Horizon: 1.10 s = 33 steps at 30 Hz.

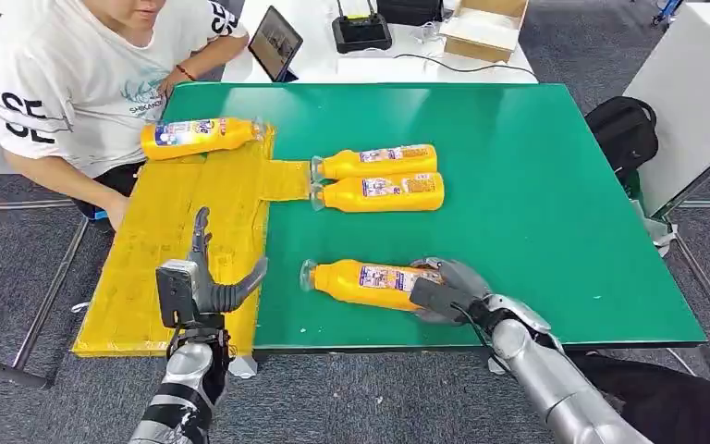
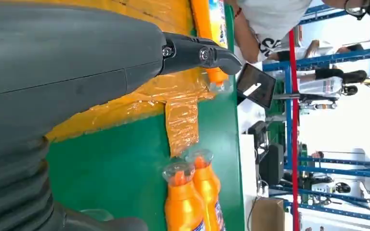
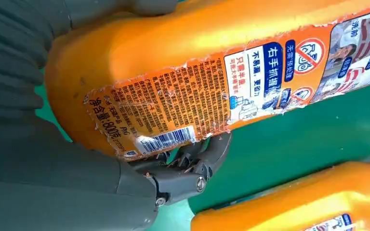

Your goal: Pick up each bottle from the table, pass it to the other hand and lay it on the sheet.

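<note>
- Nearest, the left hand (image 1: 205,282) is hovering over the near end of the yellow sheet (image 1: 162,268), fingers spread and holding nothing.
- Beside it, the right hand (image 1: 446,291) is wrapping around the base of the near bottle (image 1: 365,282), which is lying on the green table (image 1: 536,185); the right wrist view shows fingers pressing its labelled side.
- Further back, two bottles (image 1: 379,178) are lying side by side, touching, caps toward the sheet.
- Farthest, one bottle (image 1: 199,137) is already lying on the sheet's far edge, near a seated person (image 1: 83,83).
- Judging by this, the pick-up is in hand; next calls for lifting and carrying the bottle across to the waiting left hand.
</note>
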Each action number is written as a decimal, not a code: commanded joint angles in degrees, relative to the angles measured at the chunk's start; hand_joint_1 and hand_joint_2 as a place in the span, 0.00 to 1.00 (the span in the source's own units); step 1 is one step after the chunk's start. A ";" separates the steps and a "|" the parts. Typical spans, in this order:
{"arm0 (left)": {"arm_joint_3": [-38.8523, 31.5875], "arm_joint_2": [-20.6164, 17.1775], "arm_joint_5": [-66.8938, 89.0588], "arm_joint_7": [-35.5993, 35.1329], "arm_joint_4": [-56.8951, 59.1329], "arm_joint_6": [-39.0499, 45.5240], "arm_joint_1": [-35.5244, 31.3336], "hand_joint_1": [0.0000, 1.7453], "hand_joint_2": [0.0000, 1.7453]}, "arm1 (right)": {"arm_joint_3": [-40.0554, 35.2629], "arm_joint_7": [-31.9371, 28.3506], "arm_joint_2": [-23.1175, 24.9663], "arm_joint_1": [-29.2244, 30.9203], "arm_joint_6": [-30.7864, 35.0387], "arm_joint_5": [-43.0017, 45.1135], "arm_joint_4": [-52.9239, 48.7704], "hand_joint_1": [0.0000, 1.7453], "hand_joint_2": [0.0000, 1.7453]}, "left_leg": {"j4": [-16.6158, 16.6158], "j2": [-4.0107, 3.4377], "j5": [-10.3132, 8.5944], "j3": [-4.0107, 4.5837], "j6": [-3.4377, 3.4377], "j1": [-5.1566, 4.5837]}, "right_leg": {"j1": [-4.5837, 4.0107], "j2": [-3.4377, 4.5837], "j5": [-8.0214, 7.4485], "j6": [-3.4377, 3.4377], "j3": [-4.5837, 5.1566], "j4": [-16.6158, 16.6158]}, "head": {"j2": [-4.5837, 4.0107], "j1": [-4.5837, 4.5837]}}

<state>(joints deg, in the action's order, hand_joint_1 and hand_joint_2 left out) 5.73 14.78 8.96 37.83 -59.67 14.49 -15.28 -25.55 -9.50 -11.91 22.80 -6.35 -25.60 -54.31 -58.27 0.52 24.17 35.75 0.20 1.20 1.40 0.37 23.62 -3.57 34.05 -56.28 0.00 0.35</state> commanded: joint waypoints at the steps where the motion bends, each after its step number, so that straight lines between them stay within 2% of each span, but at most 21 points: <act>1: -0.51 0.05 -0.15 -0.82 -0.45 0.17 0.72 0.00 1.00 | 8.43 -0.99 8.39 -9.40 10.98 -1.44 -15.35 1.00 1.00 | 0.04 -0.07 0.06 -0.10 -0.01 0.01 | -0.04 0.03 0.04 0.13 -0.08 0.01 | 0.00 0.00; 4: -0.47 0.06 -0.10 -0.91 -0.36 0.14 0.62 0.00 1.00 | 8.75 -0.89 8.10 -9.59 10.87 -1.44 -15.58 1.00 1.00 | 0.02 -0.12 0.08 -0.03 -0.01 0.01 | -0.04 0.08 0.04 0.14 0.01 -0.02 | 0.00 -0.07; 6: -0.99 0.38 -0.42 -0.80 -0.70 0.36 1.01 0.00 1.00 | 14.23 -7.65 12.56 -11.20 17.65 1.44 -18.55 1.00 1.00 | 0.02 -0.03 0.10 -0.09 -0.04 0.03 | -0.08 -0.05 0.08 0.18 -0.06 0.00 | 0.00 -0.07; 10: -1.25 0.97 -2.09 -0.72 -1.98 0.17 2.14 0.00 1.00 | 19.94 -13.18 19.40 -15.41 29.79 7.48 -32.57 1.00 1.00 | -0.01 -0.06 0.07 0.14 -0.04 -0.06 | 0.03 0.04 0.09 0.13 0.16 -0.11 | 0.00 0.00; 11: -1.20 1.08 -2.44 -0.66 -2.28 0.22 2.26 0.00 1.00 | 20.65 -14.35 20.07 -15.65 31.93 8.52 -33.90 1.00 1.00 | -0.06 -0.24 0.18 0.02 -0.04 -0.01 | -0.03 0.19 0.13 0.21 0.08 -0.13 | 0.00 0.00; 13: -1.13 1.13 -2.55 -0.62 -2.53 0.27 2.31 0.00 1.00 | 20.88 -14.54 20.04 -15.81 32.38 8.89 -34.48 1.00 1.00 | -0.01 0.00 0.08 0.13 -0.02 -0.01 | -0.02 -0.02 0.10 0.15 0.13 -0.08 | 0.00 -0.04; 16: -0.99 1.35 -3.98 -1.00 -4.02 0.54 2.91 0.00 1.00 | 22.48 -19.63 21.48 -16.24 37.18 11.16 -35.84 1.00 1.00 | 0.01 0.08 0.06 0.08 -0.04 -0.03 | 0.00 -0.11 0.11 0.15 0.07 -0.04 | 0.00 -0.02; 18: -0.62 1.39 -6.40 -2.20 -5.21 -1.53 3.41 0.00 1.00 | 22.41 -20.65 21.44 -16.43 38.72 11.46 -36.20 1.00 1.00 | -0.01 -0.01 0.12 -0.02 -0.06 0.00 | -0.04 -0.05 0.13 0.18 -0.02 -0.03 | 0.00 -0.02; 22: 2.10 1.20 -14.23 -6.32 -9.09 -10.58 4.76 0.00 1.00 | 21.57 -22.23 20.97 -16.92 37.26 12.78 -34.63 1.00 1.00 | 0.01 0.00 0.05 0.12 -0.02 0.01 | -0.03 -0.04 0.06 0.12 0.10 0.00 | 0.00 -0.02; 23: 2.44 1.28 -14.24 -6.40 -9.55 -10.58 4.89 0.00 1.00 | 21.53 -22.50 21.01 -17.02 37.10 12.93 -34.30 1.00 1.00 | 0.02 0.02 0.03 0.14 -0.02 0.01 | -0.02 -0.06 0.06 0.10 0.12 0.01 | 0.00 -0.04; 27: 8.10 -0.25 -25.72 -12.54 -13.59 -23.47 6.46 0.00 1.00 | 18.94 -25.35 20.13 -19.22 29.60 12.10 -30.98 1.00 1.00 | 0.04 -0.03 0.11 -0.06 -0.06 0.01 | -0.05 -0.03 0.11 0.18 -0.06 0.05 | 0.00 -0.04; 31: 12.07 -1.06 -28.71 -13.53 -16.38 -27.74 6.95 0.00 1.00 | 15.50 -27.44 20.87 -20.62 24.54 10.68 -27.30 1.00 1.00 | 0.06 -0.03 0.09 0.00 -0.02 0.03 | -0.06 0.00 0.08 0.13 -0.02 0.07 | 0.00 -0.04; 33: 12.20 -1.05 -28.76 -13.57 -16.51 -27.74 6.99 0.00 1.00 | 15.35 -27.51 21.00 -20.60 24.50 10.63 -27.03 1.00 1.00 | 0.08 -0.06 0.10 -0.03 -0.03 0.03 | -0.06 0.02 0.08 0.16 -0.06 0.08 | 0.00 -0.04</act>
<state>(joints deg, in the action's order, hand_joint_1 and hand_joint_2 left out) 11.48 16.35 -17.82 25.35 -72.77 -10.98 -8.47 -6.89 -35.76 8.09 2.94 20.74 -14.45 -87.93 -58.26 0.57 24.19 35.97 0.21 1.20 1.40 0.34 23.66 -3.57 34.22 -56.29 0.00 0.31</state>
